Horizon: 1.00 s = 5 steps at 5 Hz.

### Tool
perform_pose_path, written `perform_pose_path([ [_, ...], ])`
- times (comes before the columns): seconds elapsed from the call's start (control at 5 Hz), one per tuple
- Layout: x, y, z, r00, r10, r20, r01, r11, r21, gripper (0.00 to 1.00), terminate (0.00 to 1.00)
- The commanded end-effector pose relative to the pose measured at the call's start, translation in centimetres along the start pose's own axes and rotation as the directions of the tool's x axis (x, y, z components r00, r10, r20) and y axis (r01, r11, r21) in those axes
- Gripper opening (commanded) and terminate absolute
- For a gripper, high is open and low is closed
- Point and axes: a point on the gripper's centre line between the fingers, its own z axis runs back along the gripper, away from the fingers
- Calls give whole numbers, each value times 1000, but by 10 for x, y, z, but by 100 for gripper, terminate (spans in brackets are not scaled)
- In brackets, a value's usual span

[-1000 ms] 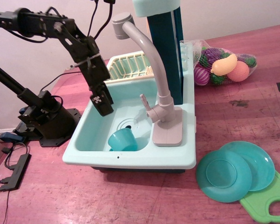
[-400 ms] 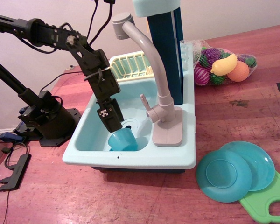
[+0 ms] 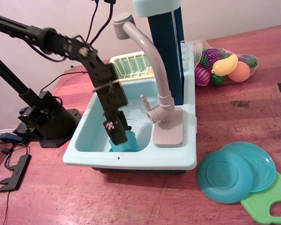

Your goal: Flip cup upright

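The small teal-blue cup [image 3: 129, 142] lies in the front of the light-blue toy sink basin [image 3: 91, 133], partly hidden behind my gripper. My gripper [image 3: 117, 136] hangs from the black arm and has come down into the basin right at the cup, its fingers [image 3: 114, 130] covering the cup's left and upper part. The frame is blurred around the arm. I cannot tell whether the jaws are open or closed on the cup, nor how the cup is oriented.
A grey faucet [image 3: 152, 61] arches over the basin, with a cream dish rack [image 3: 129, 65] behind. Two teal plates [image 3: 236, 171] and a green cutting board [image 3: 271, 201] lie at the right front. A net bag of toy fruit [image 3: 225, 65] sits at the back right. The arm's base [image 3: 44, 117] stands left.
My gripper has moved down and to the right from above the basin's back left into the basin, reaching the cup and covering part of it. The cup has not visibly moved.
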Motion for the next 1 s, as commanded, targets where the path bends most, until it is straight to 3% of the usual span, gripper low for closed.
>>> perform_pose_path([
  [0.0, 8, -5, 6, 997, -76, -18, 76, 997, -13, 100, 0],
  [0.2, 2, -2, 14, 996, -82, -33, 82, 997, 4, 100, 0],
  [0.4, 2, -2, 16, 995, -89, -33, 90, 996, 4, 0, 0],
  [0.8, 15, -7, 12, 982, -160, -100, 158, 987, -23, 0, 0],
])
